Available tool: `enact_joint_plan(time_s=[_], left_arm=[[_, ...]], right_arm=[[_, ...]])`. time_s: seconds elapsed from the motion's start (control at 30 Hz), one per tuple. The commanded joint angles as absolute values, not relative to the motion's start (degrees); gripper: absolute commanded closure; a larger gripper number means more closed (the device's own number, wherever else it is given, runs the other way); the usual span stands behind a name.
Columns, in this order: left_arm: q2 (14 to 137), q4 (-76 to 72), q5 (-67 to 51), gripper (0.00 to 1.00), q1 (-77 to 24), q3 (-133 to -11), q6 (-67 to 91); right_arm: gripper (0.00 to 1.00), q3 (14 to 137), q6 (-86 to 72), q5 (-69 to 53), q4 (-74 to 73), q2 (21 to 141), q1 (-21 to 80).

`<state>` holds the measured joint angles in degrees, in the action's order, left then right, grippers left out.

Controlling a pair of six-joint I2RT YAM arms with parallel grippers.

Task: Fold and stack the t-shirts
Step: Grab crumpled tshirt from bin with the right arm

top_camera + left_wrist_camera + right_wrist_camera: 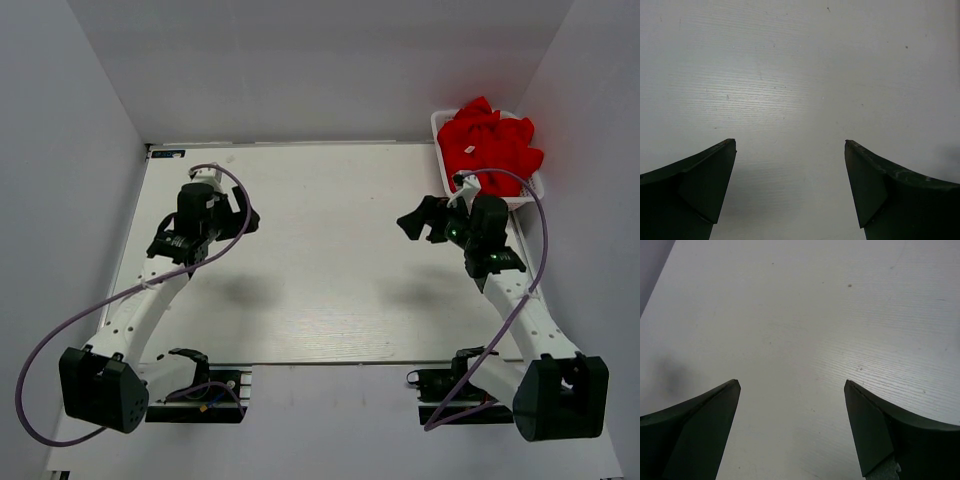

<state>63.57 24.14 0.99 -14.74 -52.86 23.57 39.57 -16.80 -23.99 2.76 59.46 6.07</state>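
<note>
Your left gripper (pixel 790 160) hovers over the table (pixel 320 300), fingers apart. Your right gripper (pixel 792 400) hovers likewise, fingers apart. The red shirts (pixel 492 145) lie heaped in the basket (pixel 437 135) at the far right corner.

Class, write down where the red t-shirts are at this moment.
In the top external view, the red t-shirts lie heaped in a white basket at the far right corner of the table, just beyond the right claw.
</note>
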Motion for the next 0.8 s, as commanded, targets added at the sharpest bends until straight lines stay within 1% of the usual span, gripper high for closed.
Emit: enact_joint_plan(time_s=[0.0, 0.07, 0.1, 0.13, 0.23, 0.33, 0.37, 0.4, 0.43, 0.47, 0.5, 0.53, 0.57, 0.6, 0.63, 0.7, 0.77], left_arm=[[64.51, 25.66, 0.09, 0.00, -14.50, -56.16, 23.38], [65.21, 25.66, -1.66, 0.00, -14.50, -57.39, 22.86], [65.74, 25.05, -1.67, 0.00, -14.50, -57.39, 22.33], [65.74, 25.05, -3.24, 0.00, -14.50, -58.00, 21.80], [66.36, 24.26, -2.03, 0.00, -13.98, -58.62, 21.27], [67.58, 24.87, -0.88, 0.00, -13.97, -59.33, 21.27], [67.59, 24.87, -0.88, 0.00, -13.97, -59.33, 20.66], [68.11, 24.26, -2.10, 0.00, -13.97, -59.33, 20.65], [68.12, 23.39, -3.33, 0.00, -13.97, -59.33, 20.05], [68.81, 23.38, -3.34, 0.00, -13.97, -59.33, 19.52], [68.82, 22.07, -3.95, 0.00, -13.97, -59.33, 19.51], [69.51, 21.54, -3.96, 0.00, -13.97, -59.33, 18.99], [70.39, 21.01, -3.96, 0.00, -13.97, -59.33, 18.98], [70.92, 21.01, -3.96, 0.00, -13.97, -59.33, 18.46], [71.54, 21.01, -3.96, 0.00, -13.97, -60.02, 17.94], [73.38, 21.01, -3.96, 0.00, -13.97, -60.55, 17.93], [74.53, 20.48, -3.96, 0.00, -13.97, -60.56, 17.41]], right_arm=[[0.10, 45.78, -15.73, -15.77, 1.15, 61.34, 5.80], [0.10, 49.63, -19.48, -2.62, -2.70, 63.19, 5.80], [0.10, 50.44, -20.47, -0.29, -3.42, 64.50, 5.63], [0.10, 51.41, -20.48, 5.57, -3.95, 65.99, 5.54], [0.10, 55.54, -16.80, 8.95, -4.48, 69.95, 4.75], [0.10, 65.35, -15.82, 11.50, -10.43, 76.00, 2.65], [0.10, 67.22, -14.52, 14.47, -13.07, 77.24, 2.29], [0.10, 71.93, -14.50, 15.72, -14.14, 80.30, 2.11], [0.10, 73.46, -14.15, 17.91, -15.89, 83.03, 0.72], [0.10, 74.61, -14.15, 17.76, -15.91, 85.32, 0.70], [0.10, 77.93, -13.19, 17.14, -16.00, 86.65, -1.47], [0.10, 79.61, -13.01, 16.18, -16.26, 90.40, -3.50], [0.10, 81.19, -12.66, 14.17, -17.65, 91.92, -4.04], [0.10, 85.13, -12.74, 12.76, -18.54, 93.33, -5.09], [0.10, 89.26, -12.83, 12.31, -21.68, 98.30, -6.05], [0.10, 96.48, -13.01, 12.65, -24.42, 101.85, -7.12], [0.10, 105.86, -12.22, 12.57, -27.85, 109.04, -8.25]])
